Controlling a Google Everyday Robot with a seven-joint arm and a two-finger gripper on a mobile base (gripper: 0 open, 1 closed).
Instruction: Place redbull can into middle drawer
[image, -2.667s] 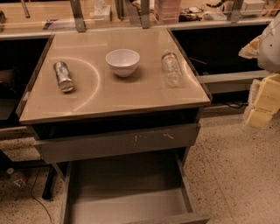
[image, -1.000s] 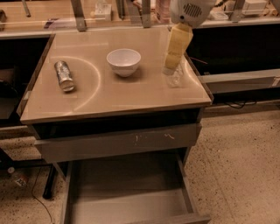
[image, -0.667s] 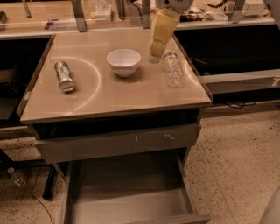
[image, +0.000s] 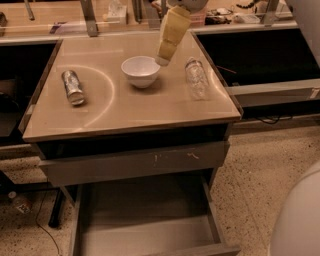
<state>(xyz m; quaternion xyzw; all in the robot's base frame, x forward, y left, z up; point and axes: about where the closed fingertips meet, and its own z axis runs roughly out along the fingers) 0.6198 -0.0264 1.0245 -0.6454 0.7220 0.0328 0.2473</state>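
The redbull can (image: 73, 87) lies on its side at the left of the tan tabletop (image: 130, 110). My yellowish gripper (image: 161, 60), at the end of a white arm, hangs over the back middle of the top. It is just right of a white bowl (image: 140, 70) and well to the right of the can. The middle drawer (image: 145, 227) is pulled out below the table, and its flat grey floor is bare. Above it sits a drawer whose grey front (image: 135, 162) bears white scratches.
A clear plastic bottle (image: 196, 77) lies on the right of the tabletop. Dark shelving (image: 260, 55) stands to the right and a cluttered counter behind. A white rounded part of the robot (image: 300, 215) fills the lower right corner. A cable lies on the speckled floor at left.
My arm came in from the right and swept left across the back of the table, from above the bottle to beside the bowl. The can, bowl, bottle and drawers have not moved.
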